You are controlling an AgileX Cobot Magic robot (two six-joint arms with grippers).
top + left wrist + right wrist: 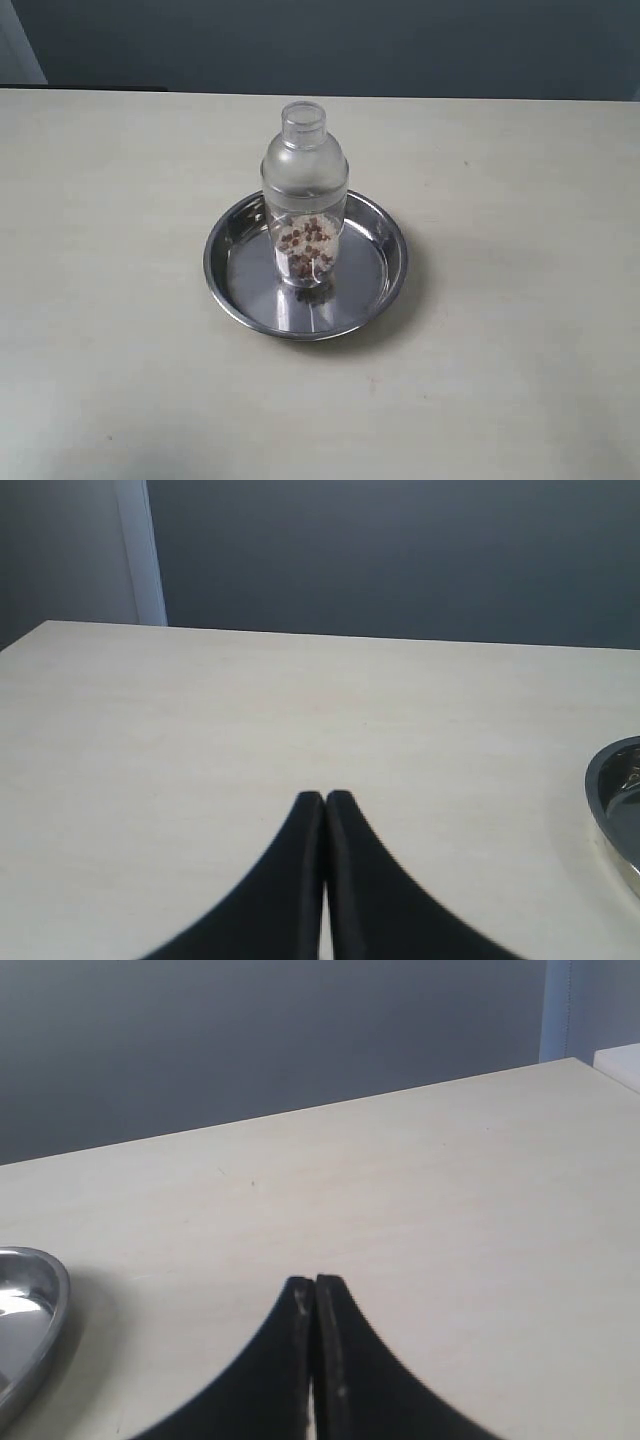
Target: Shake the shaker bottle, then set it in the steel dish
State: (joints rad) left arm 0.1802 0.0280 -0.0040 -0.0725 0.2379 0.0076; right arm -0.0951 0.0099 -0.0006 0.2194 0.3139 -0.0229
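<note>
The clear shaker bottle (304,200) stands upright in the middle of the steel dish (232,262), with reddish-brown pellets in its lower part. Neither arm shows in the exterior view. My left gripper (326,798) is shut on nothing over bare tabletop, and an edge of the steel dish (610,810) shows to one side of it. My right gripper (315,1282) is also shut and holds nothing, with a slice of the dish rim (50,1320) beside it. Both grippers are well apart from the bottle.
The pale table (520,200) runs to a far edge against a dark grey wall (350,45). A lighter vertical strip (140,550) stands at the wall in the left wrist view.
</note>
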